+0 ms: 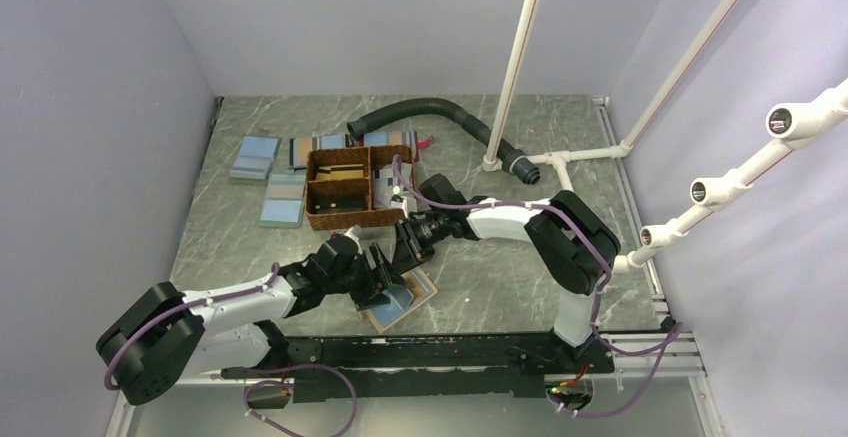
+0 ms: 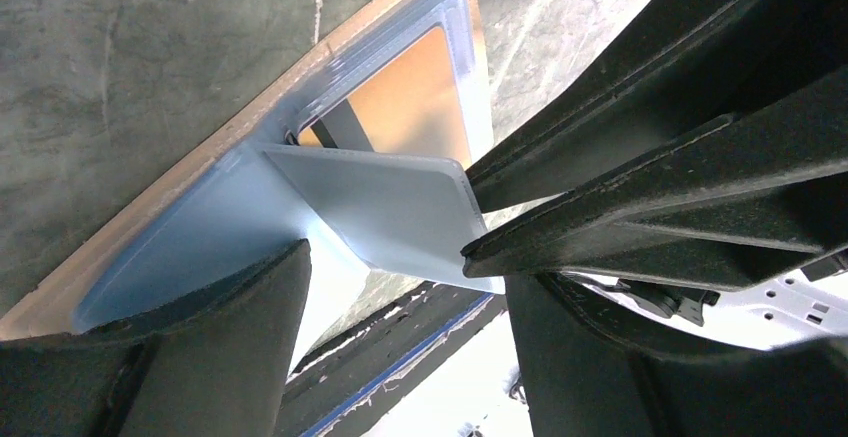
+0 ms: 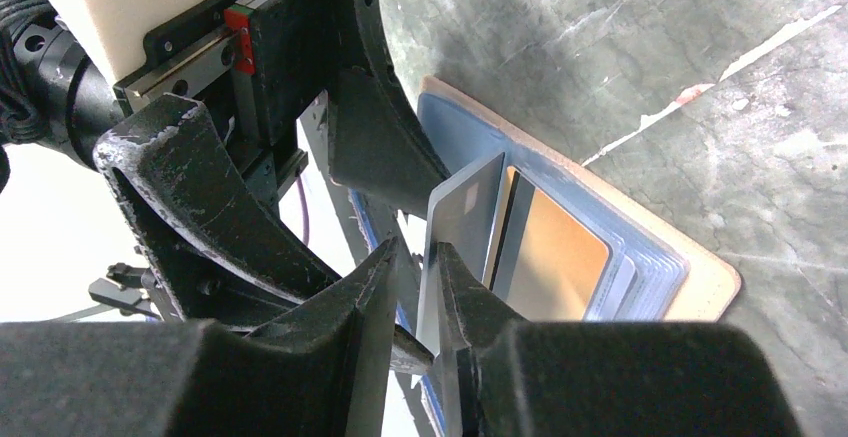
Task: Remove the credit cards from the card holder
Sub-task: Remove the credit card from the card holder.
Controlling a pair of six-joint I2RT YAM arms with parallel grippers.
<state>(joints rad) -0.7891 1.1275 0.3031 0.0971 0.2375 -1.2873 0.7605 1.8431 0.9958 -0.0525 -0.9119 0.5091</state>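
Grey marble tabletop (image 1: 500,287) is carrying the open card holder (image 1: 404,302). Just above it, the right gripper (image 3: 428,307) is pinching a pale card (image 3: 465,212) (by one edge). The left gripper (image 2: 405,287) is resting spread on the card holder.

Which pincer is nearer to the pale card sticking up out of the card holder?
Right. The right pincer is clamped on the edge of the pale card. The left pincer is open, its fingers spread either side of the card over the card holder.
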